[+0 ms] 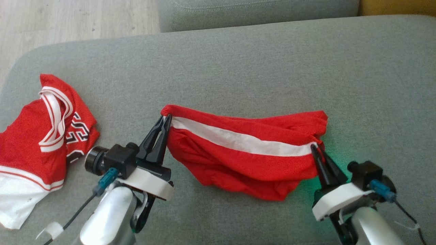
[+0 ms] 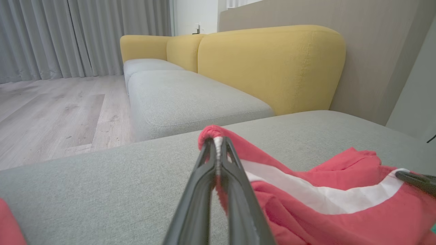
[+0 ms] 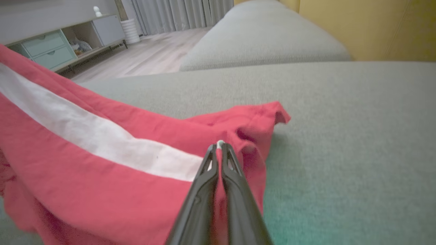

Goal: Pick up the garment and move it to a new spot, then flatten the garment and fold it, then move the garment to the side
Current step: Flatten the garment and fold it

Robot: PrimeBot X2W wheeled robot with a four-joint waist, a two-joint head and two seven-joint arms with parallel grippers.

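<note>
The red garment (image 1: 238,163) hangs in the centre of the head view, stretched between the 2 claws over a grey cushion (image 1: 238,68). A white stripe (image 1: 238,140) runs along it from upper left to lower right, ending at each claw.

The left claw (image 1: 166,119) sits left of centre. Its 2 dark fingers are pressed together on the garment's left end, where the stripe meets a bunched red edge. In the left wrist view the same fingers (image 2: 208,160) close on a thin fold of white and red cloth, with no gap between them.

The right claw (image 1: 314,147) is at the lower right and is clamped on the stripe's other end. In the right wrist view its tips (image 3: 220,145) pinch the cloth just where white turns to red.

Between the 2 grips the cloth sags, and its loose lower folds droop toward the lower centre of the head view. Whether they touch the cushion cannot be told. A red corner flares out at the right, past the right claw.

A second red and white jersey (image 1: 30,143) lies crumpled at the left edge of the head view, well apart from the held garment. Wooden floor (image 1: 68,20) shows in the upper left. A yellow backrest (image 2: 269,64) rises behind the cushions in the left wrist view.
</note>
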